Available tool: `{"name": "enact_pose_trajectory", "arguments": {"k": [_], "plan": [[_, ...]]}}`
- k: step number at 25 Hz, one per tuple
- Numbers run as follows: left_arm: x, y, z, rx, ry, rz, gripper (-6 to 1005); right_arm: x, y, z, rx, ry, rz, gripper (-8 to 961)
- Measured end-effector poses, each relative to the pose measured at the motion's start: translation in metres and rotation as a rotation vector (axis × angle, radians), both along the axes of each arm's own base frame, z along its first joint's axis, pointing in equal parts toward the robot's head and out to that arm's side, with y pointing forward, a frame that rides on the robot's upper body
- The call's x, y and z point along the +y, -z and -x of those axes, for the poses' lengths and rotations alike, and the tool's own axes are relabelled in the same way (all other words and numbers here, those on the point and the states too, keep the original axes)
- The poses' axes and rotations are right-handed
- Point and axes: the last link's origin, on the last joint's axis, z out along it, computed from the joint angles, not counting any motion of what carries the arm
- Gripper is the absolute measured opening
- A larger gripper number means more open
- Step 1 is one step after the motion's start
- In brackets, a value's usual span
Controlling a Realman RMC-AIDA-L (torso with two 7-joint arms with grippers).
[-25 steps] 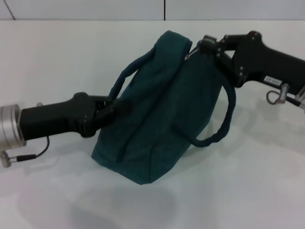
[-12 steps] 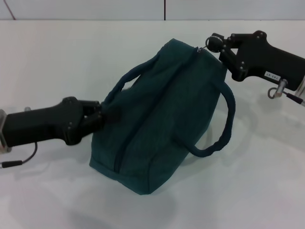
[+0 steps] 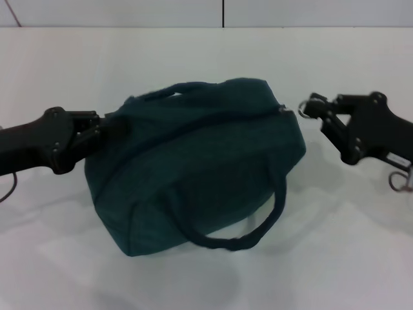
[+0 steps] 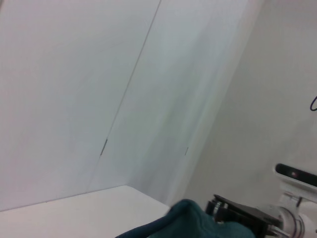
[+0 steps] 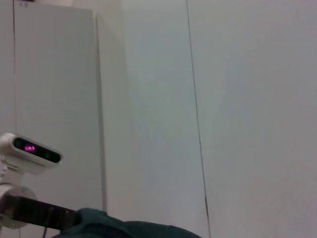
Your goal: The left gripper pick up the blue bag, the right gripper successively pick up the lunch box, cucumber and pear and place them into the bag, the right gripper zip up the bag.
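Zip-up looks finished: blue bag (image 3: 193, 161) lies closed on the surface (image 3: 348, 258), left gripper (image 3: 103, 132) apparently clamped on its end, right gripper (image 3: 308, 108) pinching the ring pull (image 3: 302, 107); next, release.

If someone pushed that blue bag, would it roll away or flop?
Probably flop: the blue bag is soft fabric that sags on the table. It looks bulgy, so likely weighty. Its loose handle would dangle.
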Motion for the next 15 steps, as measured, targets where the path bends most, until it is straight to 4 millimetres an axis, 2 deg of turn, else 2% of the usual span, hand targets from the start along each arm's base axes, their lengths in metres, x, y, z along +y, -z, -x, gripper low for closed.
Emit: {"name": "enact_pose_trajectory", "arguments": {"k": [4, 10, 15], "plan": [[0.003, -0.001, -0.003, 0.011, 0.025, 0.004, 104, -0.006, 0.001, -0.007, 0.026, 0.029, 0.014, 56], [0.01, 0.0, -0.007, 0.007, 0.0, 0.022, 116, -0.003, 0.005, -0.006, 0.024, 0.03, 0.035, 57], [0.026, -0.022, -0.005, 0.023, -0.084, -0.007, 295, -0.004, 0.008, -0.008, 0.016, 0.031, 0.035, 57]]}}
